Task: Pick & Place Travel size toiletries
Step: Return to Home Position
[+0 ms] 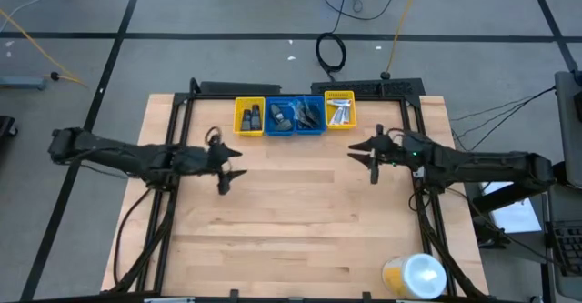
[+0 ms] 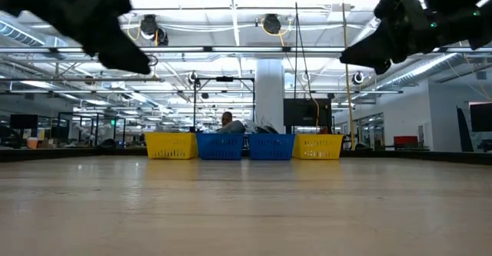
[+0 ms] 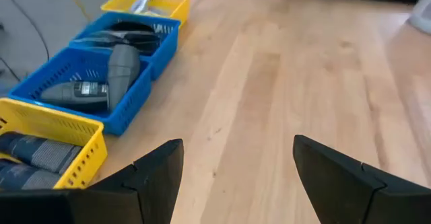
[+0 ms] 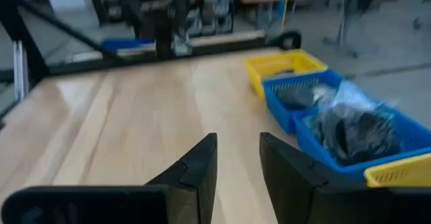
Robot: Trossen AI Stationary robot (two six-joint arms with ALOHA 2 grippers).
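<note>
Toiletries [image 1: 255, 116] lay sorted in the left yellow bin [image 1: 237, 116], blue bins [image 1: 294, 116] and right yellow bin [image 1: 352, 110] along the desk's far edge. A grey bottle [image 3: 81, 93] bore an illegible label. Left gripper [image 1: 233, 171] hung released, empty, above the desk's left side. Right gripper [image 1: 364, 165] hung opposite, narrowly parted, empty.

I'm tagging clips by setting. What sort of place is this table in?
Probably a big open-plan lab or workshop floor. The low view shows a high ceiling with exposed ductwork and strip lights, plus dark screens beyond the bins; from above, cables trail over grey floor.
</note>
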